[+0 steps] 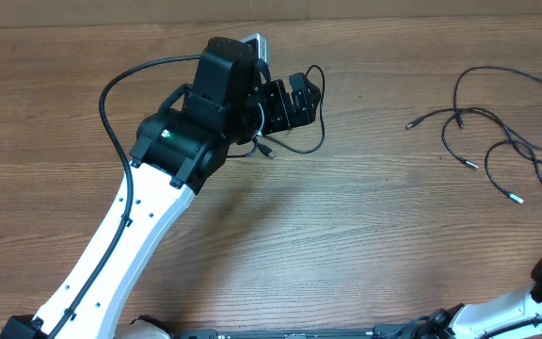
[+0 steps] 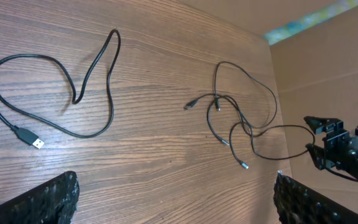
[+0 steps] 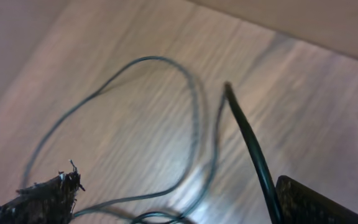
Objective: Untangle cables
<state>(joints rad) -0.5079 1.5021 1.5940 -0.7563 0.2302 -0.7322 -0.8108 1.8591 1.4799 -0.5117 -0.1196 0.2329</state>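
On table (image 1: 346,235) | lone cable (image 2: 74,101) beside left arm (image 1: 139,226) | cables (image 1: 459,118) spread right

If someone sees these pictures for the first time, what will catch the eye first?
First the large white and black left arm, stretched diagonally over the left half of the table in the overhead view. Next, a looped black cable with a silver plug lies below its wrist, and several thin black cables sprawl loose near the table's right edge.
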